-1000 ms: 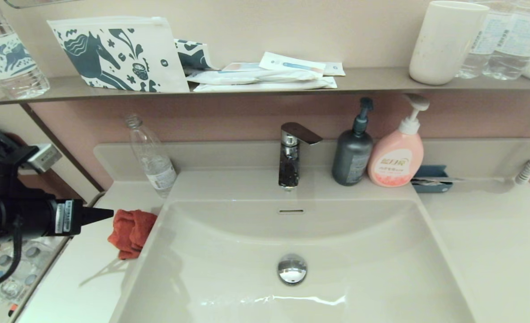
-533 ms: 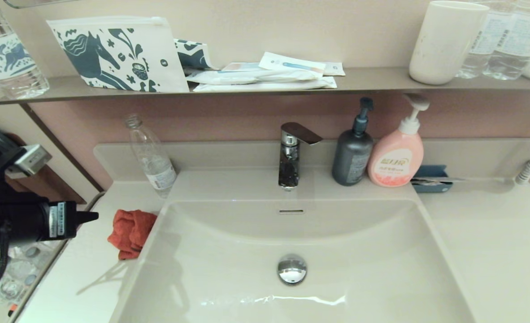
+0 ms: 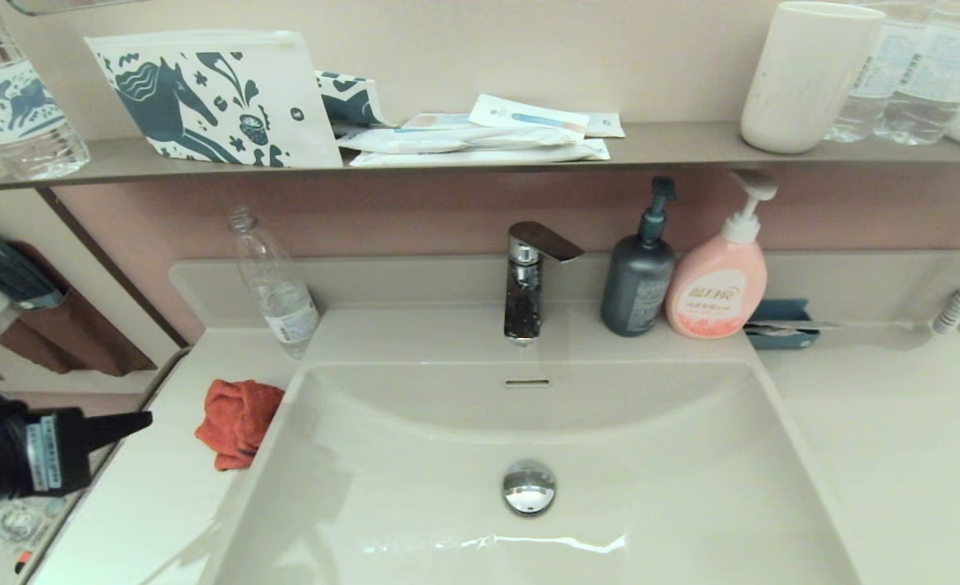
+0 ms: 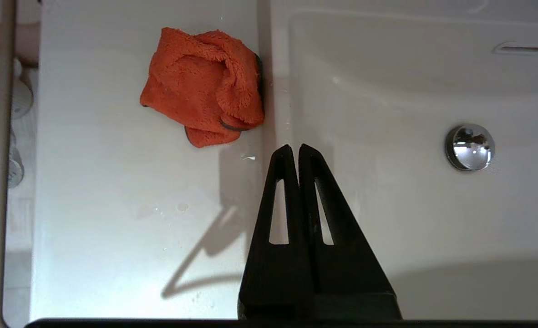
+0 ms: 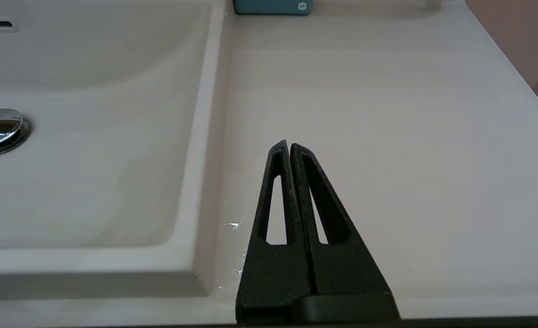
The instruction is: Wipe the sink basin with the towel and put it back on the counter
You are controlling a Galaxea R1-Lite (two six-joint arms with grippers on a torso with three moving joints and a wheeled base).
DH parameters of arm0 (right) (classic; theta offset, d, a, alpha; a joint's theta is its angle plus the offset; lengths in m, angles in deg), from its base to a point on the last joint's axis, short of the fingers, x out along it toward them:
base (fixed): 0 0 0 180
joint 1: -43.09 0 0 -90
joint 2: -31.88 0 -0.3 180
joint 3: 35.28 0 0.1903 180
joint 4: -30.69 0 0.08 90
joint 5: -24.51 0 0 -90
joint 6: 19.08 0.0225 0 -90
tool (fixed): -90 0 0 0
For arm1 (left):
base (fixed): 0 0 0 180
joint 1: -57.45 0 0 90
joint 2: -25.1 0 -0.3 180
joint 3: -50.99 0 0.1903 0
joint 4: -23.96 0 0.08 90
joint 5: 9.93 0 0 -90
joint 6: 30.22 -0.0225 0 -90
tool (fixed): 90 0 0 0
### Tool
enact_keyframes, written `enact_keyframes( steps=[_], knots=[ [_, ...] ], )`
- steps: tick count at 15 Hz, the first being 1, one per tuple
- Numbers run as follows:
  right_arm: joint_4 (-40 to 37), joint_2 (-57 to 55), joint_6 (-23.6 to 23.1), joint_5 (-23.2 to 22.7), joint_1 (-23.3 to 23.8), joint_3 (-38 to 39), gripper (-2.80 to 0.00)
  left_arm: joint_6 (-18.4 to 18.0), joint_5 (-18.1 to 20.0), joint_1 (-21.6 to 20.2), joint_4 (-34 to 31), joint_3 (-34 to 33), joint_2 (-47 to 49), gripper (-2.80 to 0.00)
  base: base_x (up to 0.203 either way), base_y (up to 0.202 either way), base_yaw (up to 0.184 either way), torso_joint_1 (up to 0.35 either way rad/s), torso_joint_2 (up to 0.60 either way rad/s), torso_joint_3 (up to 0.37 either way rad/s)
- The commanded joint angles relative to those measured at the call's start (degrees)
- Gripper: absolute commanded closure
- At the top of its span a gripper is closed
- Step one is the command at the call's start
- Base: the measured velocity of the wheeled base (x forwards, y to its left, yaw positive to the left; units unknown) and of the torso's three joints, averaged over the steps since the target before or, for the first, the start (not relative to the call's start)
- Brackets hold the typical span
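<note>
The towel (image 4: 204, 86) lies bunched on the counter (image 4: 114, 205), pressed against the sink basin (image 3: 415, 504) rim — clear of the left gripper (image 4: 294, 148), whose tips hang above the rim line nearer the robot, touching nothing. It's a soft, fluffy orange-red terry cloth with a dark grey edge, crumpled into folds. The basin is glossy cream-white, rounded, with a round chrome drain plug (image 4: 469, 146) and a slot overflow (image 3: 527, 382). Left jaws pressed together, empty. The right gripper (image 5: 289, 145) sits parked over the right-hand counter — jaws likewise closed, empty.
</note>
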Motion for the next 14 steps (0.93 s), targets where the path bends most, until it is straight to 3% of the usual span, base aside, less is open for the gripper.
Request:
enact_keyframes(
  steps=[1, 9, 12, 14],
  knots=[
    [0.01, -0.07, -0.03, 0.0, -0.01, -0.06, 0.0, 1.08, -0.44, -0.06, -0.11, -3.39, -12.79, 0.0, 0.0, 0.0, 0.0, 0.0, 0.0, 0.0],
    [0.01, -0.07, -0.03, 0.0, -0.01, 0.02, 0.0, 2.96, -5.37, 5.14, -7.34, -13.9, -42.4, 0.0, 0.0, 0.0, 0.0, 0.0, 0.0, 0.0],
    [0.01, -0.07, -0.03, 0.0, -0.01, 0.02, 0.0, 2.86, -8.92, 7.92, -8.04, -17.01, -48.06, 0.0, 0.0, 0.0, 0.0, 0.0, 0.0, 0.0],
    [0.01, -0.07, -0.03, 0.0, -0.01, 0.02, 0.0, 2.78, -8.94, 8.69, -8.04, -17.6, -51.88, 0.0, 0.0, 0.0, 0.0, 0.0, 0.0, 0.0]
  ],
)
